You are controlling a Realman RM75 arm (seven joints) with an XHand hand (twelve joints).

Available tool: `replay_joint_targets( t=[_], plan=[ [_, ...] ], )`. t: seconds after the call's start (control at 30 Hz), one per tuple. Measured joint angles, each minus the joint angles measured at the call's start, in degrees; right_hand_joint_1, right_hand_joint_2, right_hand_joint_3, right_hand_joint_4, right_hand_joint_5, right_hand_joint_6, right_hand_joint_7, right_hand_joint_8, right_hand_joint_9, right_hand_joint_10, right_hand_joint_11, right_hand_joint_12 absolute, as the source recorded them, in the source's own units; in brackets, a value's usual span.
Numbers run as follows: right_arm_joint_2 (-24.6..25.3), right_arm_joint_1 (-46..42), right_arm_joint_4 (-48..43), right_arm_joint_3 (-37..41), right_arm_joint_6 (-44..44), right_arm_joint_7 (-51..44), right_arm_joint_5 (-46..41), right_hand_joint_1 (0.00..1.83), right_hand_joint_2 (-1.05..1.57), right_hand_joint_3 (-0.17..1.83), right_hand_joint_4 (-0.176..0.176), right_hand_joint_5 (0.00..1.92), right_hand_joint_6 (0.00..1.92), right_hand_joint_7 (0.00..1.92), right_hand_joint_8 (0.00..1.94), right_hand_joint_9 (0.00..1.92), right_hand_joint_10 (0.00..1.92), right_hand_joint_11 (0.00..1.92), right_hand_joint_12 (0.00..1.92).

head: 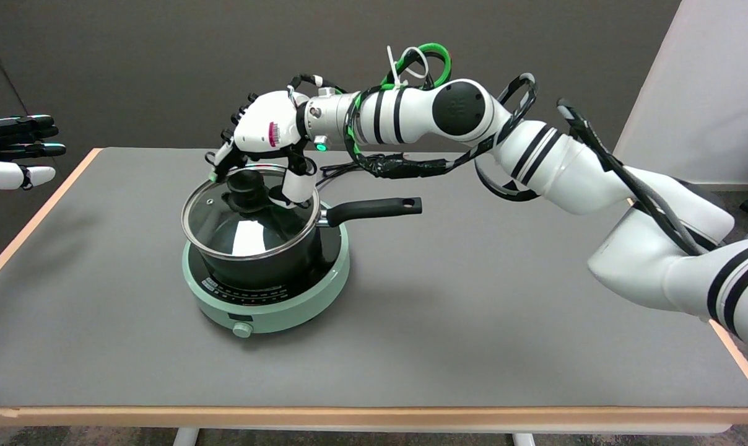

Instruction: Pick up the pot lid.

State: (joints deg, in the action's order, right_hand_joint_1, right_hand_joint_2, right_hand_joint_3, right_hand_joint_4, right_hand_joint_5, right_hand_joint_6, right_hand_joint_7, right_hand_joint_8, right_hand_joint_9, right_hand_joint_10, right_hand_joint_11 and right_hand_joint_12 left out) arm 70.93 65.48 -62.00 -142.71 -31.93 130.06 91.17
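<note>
A glass pot lid [241,232] with a metal rim and a black knob [245,184] sits on a black pot [287,257]. The pot stands on a pale green cooktop [300,303] at the table's middle left. My right hand [264,145] hovers over the far side of the lid, palm down. Its fingers [221,162] hang to the left of the knob and its thumb [298,184] reaches down to the knob's right. The knob stands between them with a gap on each side. Nothing is held.
The pot's long black handle [374,209] sticks out to the right, under my forearm. The idle left hand [15,152] hangs in the air at the far left. The grey table [473,310] has a wooden edge along the near side.
</note>
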Motion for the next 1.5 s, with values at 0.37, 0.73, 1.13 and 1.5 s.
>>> replay_joint_targets(
  t=[0.37,0.73,1.13,1.5],
  plan=[
    [-0.52,0.94,-0.54,-0.14,-1.33,-0.24,-0.09,0.83,0.51,1.04,0.161,0.29,0.15,0.49,0.2,0.58,0.39,0.35,0.62],
    [-1.04,1.28,-1.77,-0.31,-2.19,-0.32,-1.05,0.82,0.53,0.98,0.176,0.44,0.19,0.6,0.22,0.66,0.42,0.38,0.6],
    [-0.16,1.29,-2.13,-0.38,-2.34,-0.37,-1.17,0.63,0.54,0.93,0.176,0.47,0.2,0.63,0.22,0.68,0.44,0.39,0.61],
    [0.9,1.29,-1.76,-0.48,-2.19,-0.4,-0.96,0.72,0.62,0.9,0.176,0.59,0.32,0.71,0.26,0.72,0.49,0.41,0.59]
  ],
)
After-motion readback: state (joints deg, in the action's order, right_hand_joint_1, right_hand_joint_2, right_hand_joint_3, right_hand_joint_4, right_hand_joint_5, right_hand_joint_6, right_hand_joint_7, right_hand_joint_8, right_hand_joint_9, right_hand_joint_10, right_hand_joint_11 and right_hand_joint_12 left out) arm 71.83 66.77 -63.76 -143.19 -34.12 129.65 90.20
